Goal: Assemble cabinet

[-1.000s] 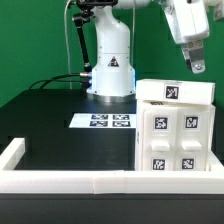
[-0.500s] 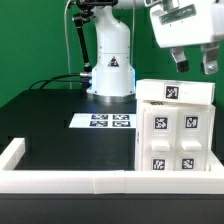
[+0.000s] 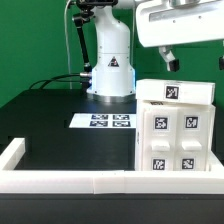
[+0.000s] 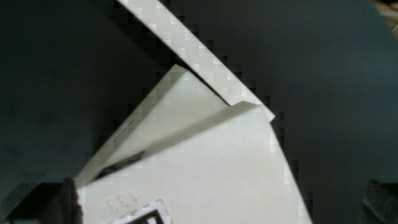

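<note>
Bright, even light washes out the cabinet (image 3: 175, 135) in the exterior view; the wrist view is blurred.

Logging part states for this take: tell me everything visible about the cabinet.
The cabinet is a white, plastic-looking box standing upright on the black table at the exterior view's right. Its near face carries four black-and-white square tags; the top section shows one. It seems to sit against the low white border wall. The fingers hang above, apart from it.
</note>
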